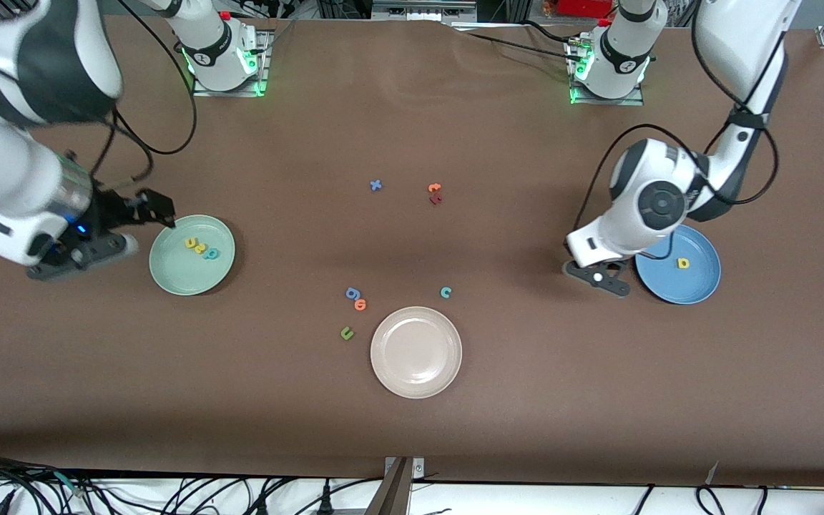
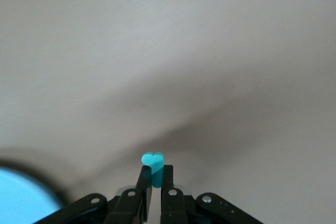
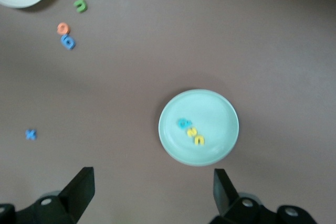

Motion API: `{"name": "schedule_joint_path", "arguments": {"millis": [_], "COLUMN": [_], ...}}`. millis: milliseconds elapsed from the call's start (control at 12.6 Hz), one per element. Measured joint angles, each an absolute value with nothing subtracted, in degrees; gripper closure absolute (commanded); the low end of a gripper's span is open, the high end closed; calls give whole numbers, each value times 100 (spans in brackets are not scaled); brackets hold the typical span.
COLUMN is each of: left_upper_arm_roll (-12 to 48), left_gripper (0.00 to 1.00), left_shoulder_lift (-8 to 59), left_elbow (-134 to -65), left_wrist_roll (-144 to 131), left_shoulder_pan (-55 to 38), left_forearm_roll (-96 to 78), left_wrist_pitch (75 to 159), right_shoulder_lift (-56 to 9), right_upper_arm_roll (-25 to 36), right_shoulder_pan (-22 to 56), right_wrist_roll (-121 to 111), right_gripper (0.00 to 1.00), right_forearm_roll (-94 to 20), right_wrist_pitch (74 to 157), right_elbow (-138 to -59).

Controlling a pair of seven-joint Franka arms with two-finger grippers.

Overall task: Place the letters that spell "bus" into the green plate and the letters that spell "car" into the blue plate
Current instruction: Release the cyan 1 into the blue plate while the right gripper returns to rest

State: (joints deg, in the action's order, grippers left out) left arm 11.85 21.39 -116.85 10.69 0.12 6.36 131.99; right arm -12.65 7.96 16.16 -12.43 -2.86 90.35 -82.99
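The left gripper (image 2: pixel 153 174) hangs above the table (image 1: pixel 412 415) just beside the blue plate (image 1: pixel 698 286), at the plate's 9 o'clock edge in the front view, its jaws pinching a small teal letter (image 2: pixel 153 159) that stands up between the fingertips. The blue plate sits toward the left arm's end of the table and carries the yellow "a" (image 1: pixel 683 263) a little off its centre, toward 3 o'clock. The teal "c" (image 1: pixel 445 292) lies on the bare table, near the beige-white plate (image 1: pixel 416 379) at about its 1 o'clock. The right gripper (image 1: pixel 160 212) hovers over the 10 o'clock rim of the green plate (image 1: pixel 176 279), jaws spread wide with nothing between them. Inside that plate, the yellow "u" (image 1: pixel 189 243), yellow "s" (image 1: pixel 199 249) and teal "b" (image 1: pixel 210 253) lie in a short touching row near the centre.
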Motion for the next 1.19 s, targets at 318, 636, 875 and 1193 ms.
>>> {"name": "schedule_joint_path", "arguments": {"millis": [318,636,875,1193], "left_upper_arm_roll": [148,-325,-337,-417], "left_gripper": [88,83,75,28], "left_shoulder_lift": [2048,2089,2258,2339], "left_elbow": [-11880,-12127,-12424,-12403], "left_wrist_roll": [2949,3699,3715,3722], "left_shoulder_pan": [86,138,127,129], "left_forearm_roll": [310,227,227,227], "left_wrist_pitch": [13165,13280,13859,13935], "right_shoulder_lift": [-633,-214,2,20], "right_upper_arm_roll": [-35,-107,-441,-822], "right_shoulder_pan": [871,256,-264,-368], "right_wrist_roll": [-1233,-1241,-1275,-1270], "right_gripper": [0,0,0,0], "right_forearm_roll": [39,65,57,57], "right_wrist_pitch": [9030,9474,9504,9405], "right_elbow": [-8862,-9324,-9575,-9727]}}
